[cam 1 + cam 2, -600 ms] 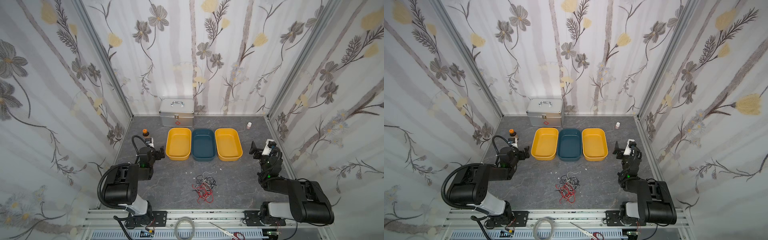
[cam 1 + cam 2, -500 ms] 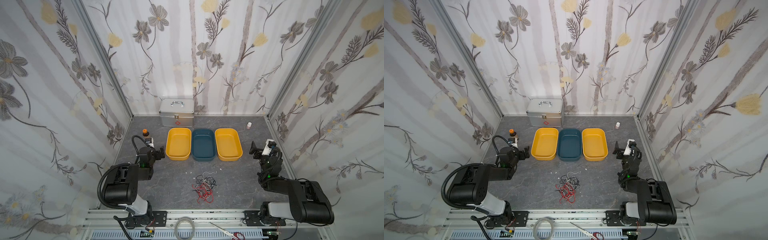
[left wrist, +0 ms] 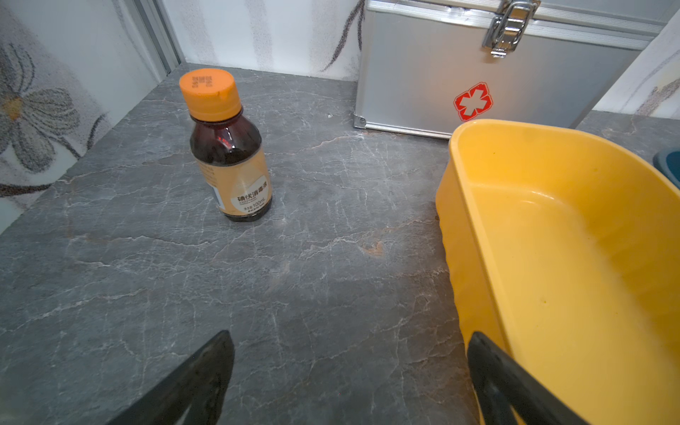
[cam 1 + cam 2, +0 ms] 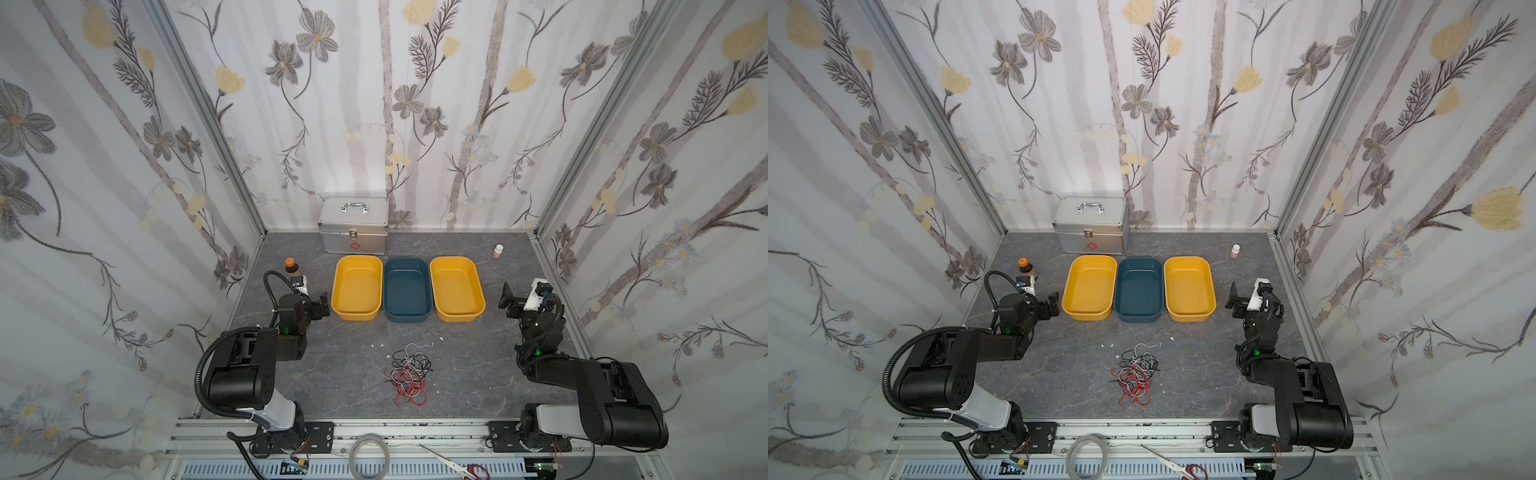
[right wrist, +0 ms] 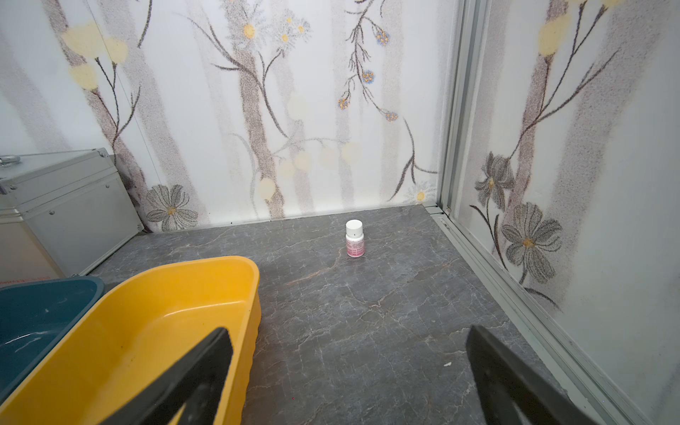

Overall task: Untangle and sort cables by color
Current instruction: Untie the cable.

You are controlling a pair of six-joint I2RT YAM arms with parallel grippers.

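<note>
Cables (image 4: 409, 372) sit knotted on my grey stone-look tabletop (image 4: 345, 361), jaws spread on both arms.

Both top views: floral walls (image 4: 124, 166) box the table. The red, black and white tangle lies at 6 o'clock of the blue tray (image 4: 406, 291), with nothing shifted since the previous frames. The left gripper (image 4: 324, 305) is at its 9 o'clock and the right gripper (image 4: 513, 301) at 3, both well clear. Left wrist view: open, empty claw near a brown bottle (image 3: 228, 147) and yellow tray (image 3: 552, 257). Right wrist view: claw open and empty too, a white bottle (image 5: 354, 238) beyond.

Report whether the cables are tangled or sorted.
Tangled: the cables lie in one mixed red, black and white heap on the table.
</note>
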